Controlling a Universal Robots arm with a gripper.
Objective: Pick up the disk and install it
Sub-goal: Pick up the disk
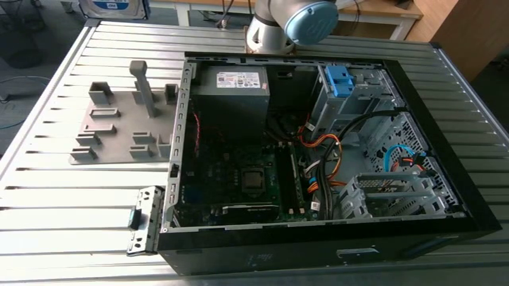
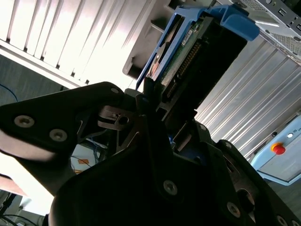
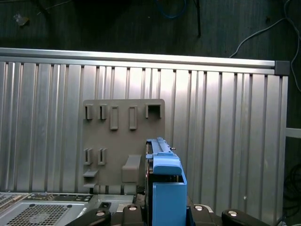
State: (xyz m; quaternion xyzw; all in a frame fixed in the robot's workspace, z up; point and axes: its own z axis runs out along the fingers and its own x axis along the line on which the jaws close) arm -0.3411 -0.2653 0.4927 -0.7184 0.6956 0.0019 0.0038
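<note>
The gripper [image 2: 159,106] is clamping the disk [image 2: 188,49] by one short end. The drive is jutting straight out from the fingers along its long axis and standing on edge in its blue carrier frame [image 3: 164,172]. It is hanging just outside the computer case [image 3: 42,207], over the slatted table [image 3: 225,132], and pointing toward the grey fixture plate [image 3: 124,136]. Inside the case, a blue bracket [image 1: 338,80] is sitting in the drive cage [image 1: 362,95], and orange cables [image 1: 322,140] are trailing beside it.
</note>
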